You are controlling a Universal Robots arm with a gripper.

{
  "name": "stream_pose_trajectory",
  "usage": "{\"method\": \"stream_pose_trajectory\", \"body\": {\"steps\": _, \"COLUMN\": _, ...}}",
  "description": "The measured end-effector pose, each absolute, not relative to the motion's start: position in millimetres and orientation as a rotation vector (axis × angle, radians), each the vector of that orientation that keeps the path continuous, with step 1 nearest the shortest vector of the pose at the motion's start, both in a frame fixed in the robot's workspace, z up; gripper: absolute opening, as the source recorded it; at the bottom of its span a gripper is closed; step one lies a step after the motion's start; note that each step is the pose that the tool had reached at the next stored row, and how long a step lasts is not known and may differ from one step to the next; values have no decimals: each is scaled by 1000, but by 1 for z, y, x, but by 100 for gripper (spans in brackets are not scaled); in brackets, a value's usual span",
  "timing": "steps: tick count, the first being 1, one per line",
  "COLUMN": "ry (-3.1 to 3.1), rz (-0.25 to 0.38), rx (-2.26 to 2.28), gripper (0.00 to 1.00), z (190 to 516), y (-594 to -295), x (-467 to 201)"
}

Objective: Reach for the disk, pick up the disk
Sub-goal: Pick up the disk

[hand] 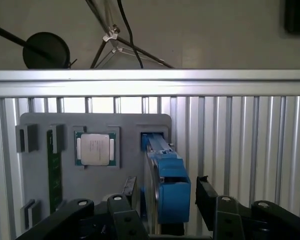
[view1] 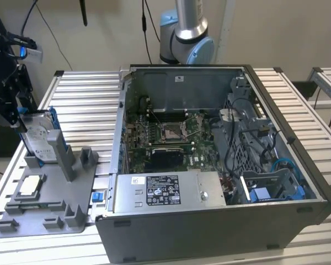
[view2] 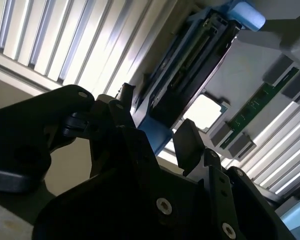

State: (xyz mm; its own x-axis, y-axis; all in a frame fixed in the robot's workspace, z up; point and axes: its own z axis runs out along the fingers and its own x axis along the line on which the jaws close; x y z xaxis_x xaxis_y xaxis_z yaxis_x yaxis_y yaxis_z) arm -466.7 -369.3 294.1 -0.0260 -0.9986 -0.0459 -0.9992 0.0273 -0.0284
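disk (hand: 172,185): smooth blue plastic frame | table (hand: 240,130): ribbed bare metal

The disk (view1: 37,135) is showing a silver-grey face with a white label, and a bright blue frame is edging it. The black hand (hand: 167,190) is contrasting with that blue. The worktop (view1: 88,94) is gleaming in silver ribbed stripes. A plain grey tray (view1: 55,193) is carrying a silver chip (hand: 95,148) bordered in green. A green circuit board (view1: 171,138) is lying inside the dark grey computer case (view1: 209,237).
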Motion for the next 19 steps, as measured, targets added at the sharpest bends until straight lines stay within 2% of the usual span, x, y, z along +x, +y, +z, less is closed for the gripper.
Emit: {"method": "stream_pose_trajectory", "body": {"steps": 19, "ry": 2214, "rz": 18, "rx": -2154, "gripper": 100, "z": 281, "y": -369, "x": -467}}
